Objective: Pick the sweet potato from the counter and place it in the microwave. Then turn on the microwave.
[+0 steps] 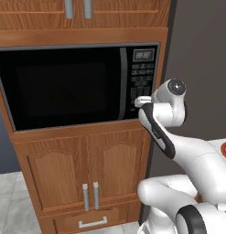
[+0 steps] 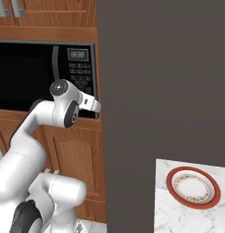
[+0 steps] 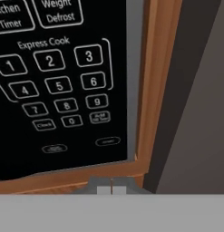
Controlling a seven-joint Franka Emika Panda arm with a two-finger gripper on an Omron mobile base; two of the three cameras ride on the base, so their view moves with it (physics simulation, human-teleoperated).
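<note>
At the lower right corner of the microwave (image 1: 78, 84), near the middle of the left base frame, the gripper (image 3: 111, 190) sits with its jaws closed together and holds nothing. It is just in front of the keypad (image 3: 59, 86), below the two oval buttons at the bottom. The door is shut and its glass is too dark to see inside, so I cannot tell where the sweet potato is. I judge the step in hand is turning on the microwave. The next move calls for a short, straight push on the right oval button (image 3: 107, 141). At the lower right of the right base frame a red-rimmed plate (image 2: 193, 187) lies on the counter (image 2: 166, 216) with nothing on it.
</note>
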